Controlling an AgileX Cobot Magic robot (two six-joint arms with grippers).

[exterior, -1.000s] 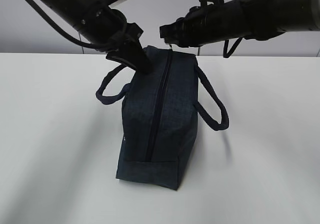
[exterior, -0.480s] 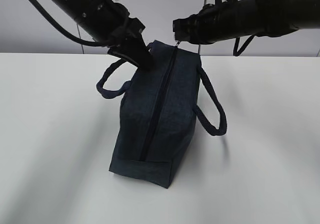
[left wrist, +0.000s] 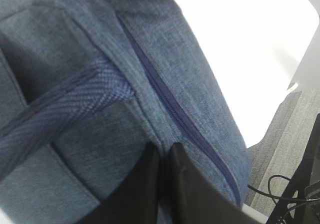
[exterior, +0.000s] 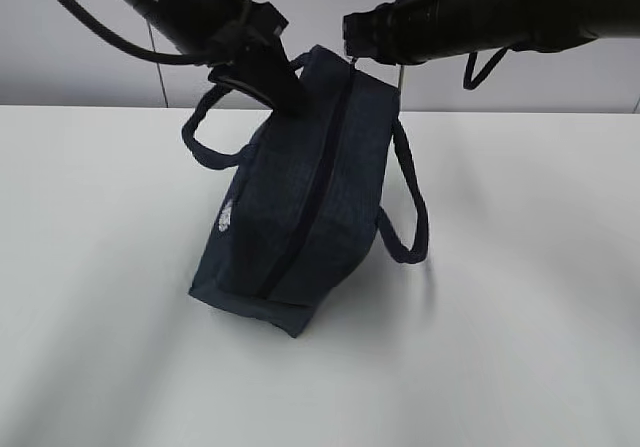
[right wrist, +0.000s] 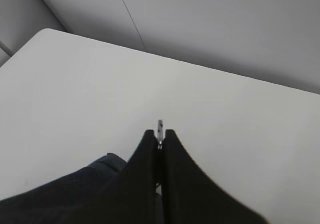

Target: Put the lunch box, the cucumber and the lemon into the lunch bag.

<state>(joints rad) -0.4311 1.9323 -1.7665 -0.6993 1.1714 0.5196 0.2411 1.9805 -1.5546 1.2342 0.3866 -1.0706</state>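
Holding the bag (exterior: 300, 207) up by its far end, I have it tilted, near end resting on the desk (exterior: 520, 267), zipper (exterior: 315, 197) apparently closed along the top. On the left, my left pincer (exterior: 282, 102) is clamped on the bag's fabric just beside the zipper. On the right, my right pincer (exterior: 350, 49) is pinched together on the zip pull (right wrist: 160, 129), a thin metal sliver showing between the tips. No lunch box, cucumber or lemon in sight, so I judge them inside or out of frame. Risks: the thin pull could slip out, or the fabric could slide free, dropping the bag sideways.
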